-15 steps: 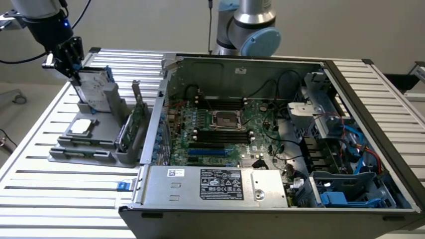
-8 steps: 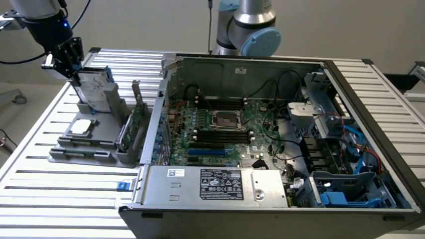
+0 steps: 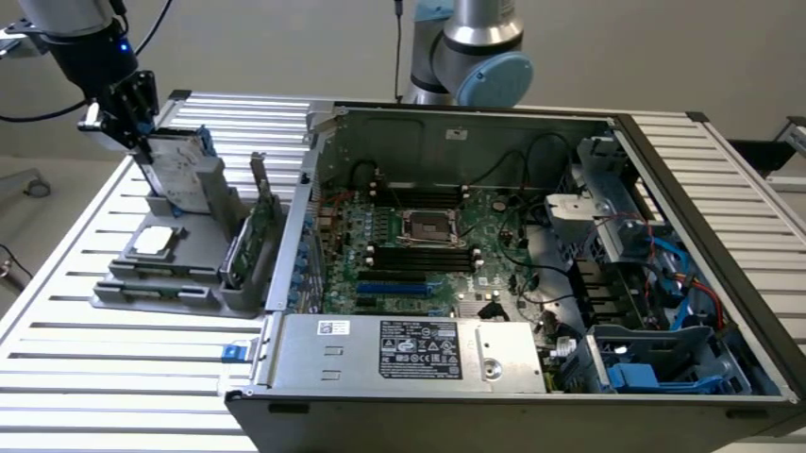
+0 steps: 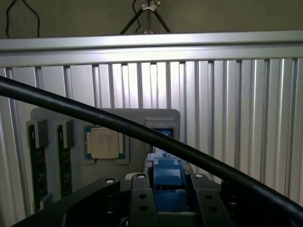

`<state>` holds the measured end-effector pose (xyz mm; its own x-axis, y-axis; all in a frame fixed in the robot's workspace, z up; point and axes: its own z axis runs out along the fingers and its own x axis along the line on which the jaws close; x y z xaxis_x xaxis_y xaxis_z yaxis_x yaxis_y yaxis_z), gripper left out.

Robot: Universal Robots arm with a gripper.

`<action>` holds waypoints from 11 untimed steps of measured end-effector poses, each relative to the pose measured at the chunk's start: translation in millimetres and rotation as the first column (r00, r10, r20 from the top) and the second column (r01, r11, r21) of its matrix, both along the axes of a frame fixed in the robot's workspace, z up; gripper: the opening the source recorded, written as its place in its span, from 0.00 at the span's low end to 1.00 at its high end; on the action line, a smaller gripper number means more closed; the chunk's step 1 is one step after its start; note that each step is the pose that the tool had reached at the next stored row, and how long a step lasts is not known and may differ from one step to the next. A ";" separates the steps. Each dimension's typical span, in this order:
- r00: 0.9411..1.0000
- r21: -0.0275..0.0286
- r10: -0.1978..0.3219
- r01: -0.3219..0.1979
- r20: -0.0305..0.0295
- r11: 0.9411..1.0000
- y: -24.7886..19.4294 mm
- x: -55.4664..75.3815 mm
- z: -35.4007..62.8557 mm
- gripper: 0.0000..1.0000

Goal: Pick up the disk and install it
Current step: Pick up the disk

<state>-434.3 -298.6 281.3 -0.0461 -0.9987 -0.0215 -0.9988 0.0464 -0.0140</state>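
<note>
The disk (image 3: 176,170), silver-grey with a blue carrier bracket, stands upright in the slot of a grey holder (image 3: 151,288) at the exterior view's left. My gripper (image 3: 136,130) comes down from above and is shut on the disk's top edge. In the wrist view the blue bracket (image 4: 168,176) sits between the two black fingers (image 4: 139,198) of the gripper (image 4: 168,201). Whether the disk's lower end still rests in the slot I cannot tell.
The holder also carries a square processor chip (image 3: 154,241) (image 4: 105,143) and a green circuit card (image 3: 245,247). An open computer case (image 3: 504,264) with blue drive bays (image 3: 662,363) stands to the exterior view's right on the slatted aluminium table (image 3: 75,359). A black cable (image 4: 142,135) crosses the wrist view.
</note>
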 end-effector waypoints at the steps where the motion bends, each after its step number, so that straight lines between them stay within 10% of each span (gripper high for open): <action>1: 1.000 0.000 0.000 0.000 0.000 1.000 0.0 0.0 0.0 0.33; 11: 1.000 0.000 0.000 0.000 0.000 1.000 0.0 0.0 0.0 0.33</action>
<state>-434.3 -298.6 281.3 -0.0461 -0.9987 -0.0215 -0.9988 0.0464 -0.0140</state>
